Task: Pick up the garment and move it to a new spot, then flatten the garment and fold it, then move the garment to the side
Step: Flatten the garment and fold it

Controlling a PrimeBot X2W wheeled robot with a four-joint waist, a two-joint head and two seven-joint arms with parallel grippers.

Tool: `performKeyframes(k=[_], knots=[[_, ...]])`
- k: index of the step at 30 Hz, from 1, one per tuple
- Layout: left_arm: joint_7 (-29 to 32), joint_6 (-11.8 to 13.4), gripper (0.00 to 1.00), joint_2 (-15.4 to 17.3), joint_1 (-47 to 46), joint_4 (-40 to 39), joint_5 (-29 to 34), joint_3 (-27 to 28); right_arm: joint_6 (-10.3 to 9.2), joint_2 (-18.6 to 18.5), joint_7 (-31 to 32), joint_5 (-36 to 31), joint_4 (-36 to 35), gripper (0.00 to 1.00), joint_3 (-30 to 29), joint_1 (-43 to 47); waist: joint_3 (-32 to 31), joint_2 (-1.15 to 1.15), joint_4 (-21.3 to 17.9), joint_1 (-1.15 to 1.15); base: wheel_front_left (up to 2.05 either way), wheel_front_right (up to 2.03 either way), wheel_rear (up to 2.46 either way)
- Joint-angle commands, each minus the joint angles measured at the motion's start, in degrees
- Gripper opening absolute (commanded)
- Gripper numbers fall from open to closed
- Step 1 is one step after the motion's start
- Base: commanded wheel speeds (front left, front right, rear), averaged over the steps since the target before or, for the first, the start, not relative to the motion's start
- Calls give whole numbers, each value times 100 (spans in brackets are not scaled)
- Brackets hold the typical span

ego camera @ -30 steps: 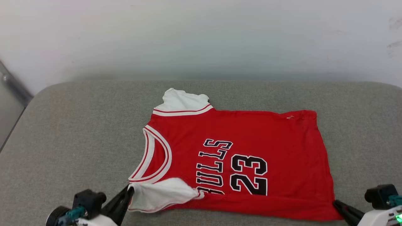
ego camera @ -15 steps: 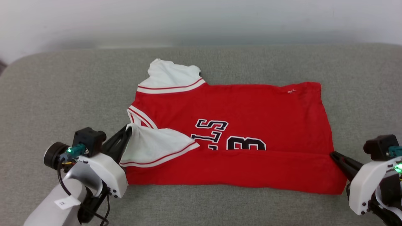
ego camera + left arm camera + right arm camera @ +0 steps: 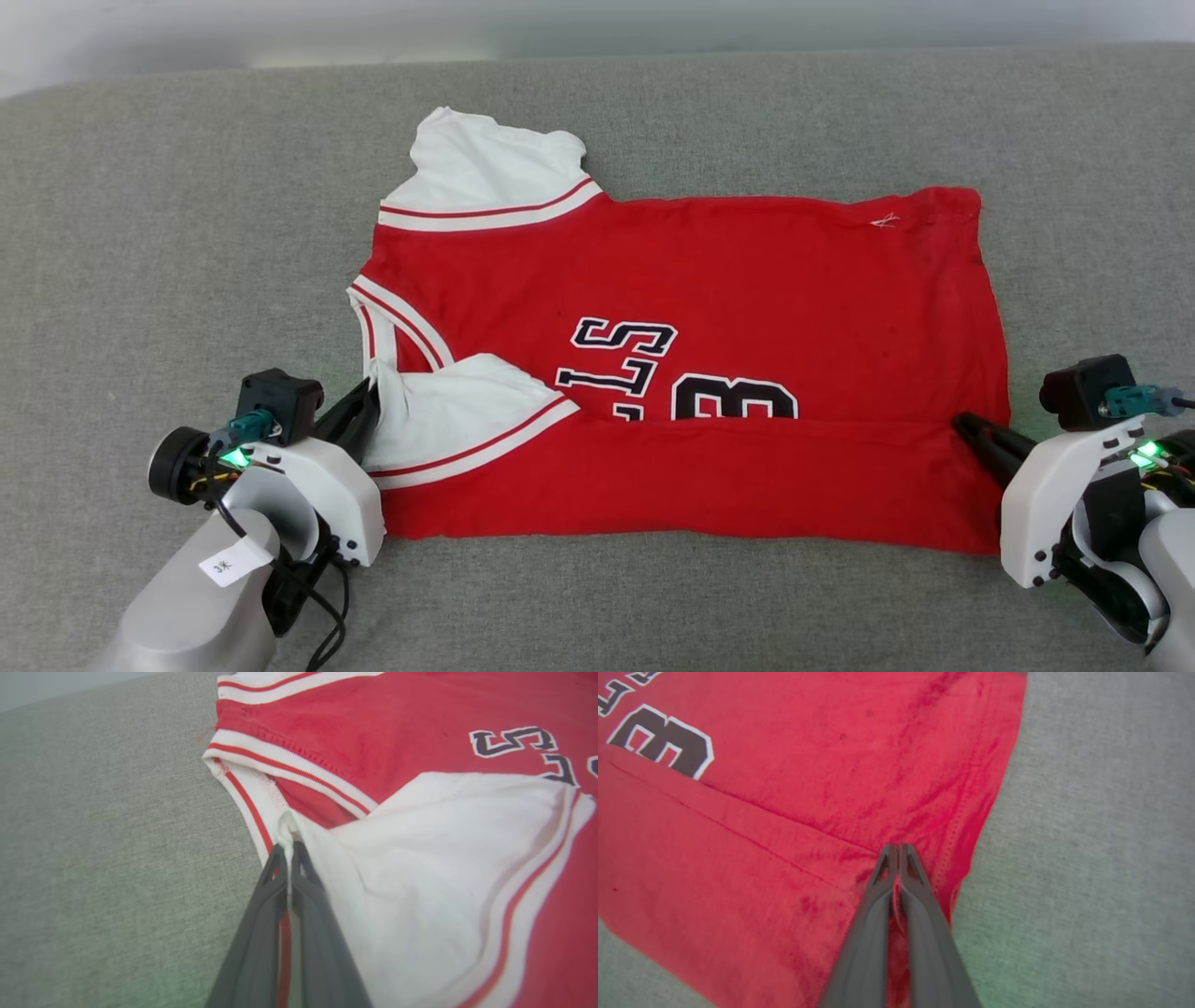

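Observation:
The garment (image 3: 709,280), a red jersey with white sleeves and black lettering, lies spread sideways on the grey cushion, collar to the left. Its near edge is folded up over the body, covering the lower half of the letters and number. My left gripper (image 3: 371,399) is shut on the garment where the near white sleeve (image 3: 444,858) meets the collar trim; its fingertips pinch that cloth in the left wrist view (image 3: 288,851). My right gripper (image 3: 963,429) is shut on the garment's folded hem corner at the right, and the pinch shows in the right wrist view (image 3: 896,851).
The grey fabric cushion (image 3: 187,233) stretches on all sides of the garment, with bare room to the left, right and near edge. A pale wall (image 3: 597,19) runs along the cushion's far side.
Both grippers carried the garment's near edge away from me, folding it over the lettering. The head camera tilted down, so the whole scene shifted up the view.

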Motion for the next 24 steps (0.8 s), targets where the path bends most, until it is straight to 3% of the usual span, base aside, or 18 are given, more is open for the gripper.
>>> performKeyframes(k=[1, 2, 3, 4, 11, 16, 19, 24], knots=[[-65, -32, 29, -57, -67, 173, -23, -73, -1, 40, -46, 51, 85, 0, 93, -36, -65, 0, 11, -1, 0, 0, 0], [-105, -40, 100, -68, -99, 268, -30, -87, -1, 39, -79, 81, 106, 15, 104, -53, -110, 0, 16, -1, 0, 0, 0], [-146, -49, 100, -84, -137, 350, -54, -98, -2, 30, -86, 95, 125, 47, 118, -55, -167, 0, 23, -1, 0, 0, 0], [-174, -59, 100, -77, -165, 419, -55, -129, -2, 8, -120, 95, 110, 100, 134, -54, -224, 0, 30, -1, 0, 0, 0], [-256, -76, 100, 186, -449, 319, 85, -271, -2, -146, -305, 127, -160, 100, -10, 182, -669, 0, 163, -1, 0, 0, 0], [102, -78, 100, 549, -818, -138, 206, -426, -2, -217, -272, 44, -455, 100, -184, 379, -860, 0, 263, -1, 0, 0, 0], [673, -83, 100, 701, -956, -483, 73, -588, -2, -211, -215, 1, -605, 100, -283, 480, -921, 0, 303, -1, 0, 0, 0], [2233, -83, 100, 1056, -1258, -1187, -633, -1077, -2, -151, -92, -86, -796, 100, -444, 585, -938, 0, 313, -1, 0, 0, 0]])
